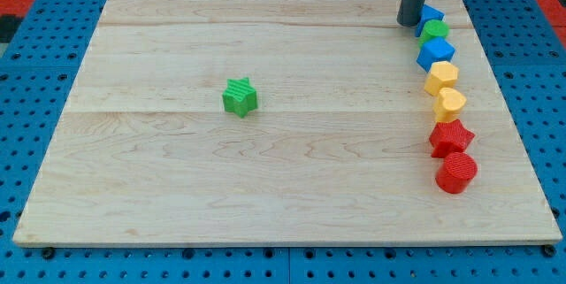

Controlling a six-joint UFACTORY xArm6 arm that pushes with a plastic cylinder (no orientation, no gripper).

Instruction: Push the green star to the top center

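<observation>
One camera view shows the wooden worktop [159, 195] with the green star [239, 97] alone left of centre, well apart from my tip [409, 23], which rests at the view's top right beside a blue block [432, 14]. There are no fingers to open or close, only the rod. Seven blocks line the right edge, likely parked clear. The star looks unmoved; I judge the tip must get below it to push upward.
</observation>
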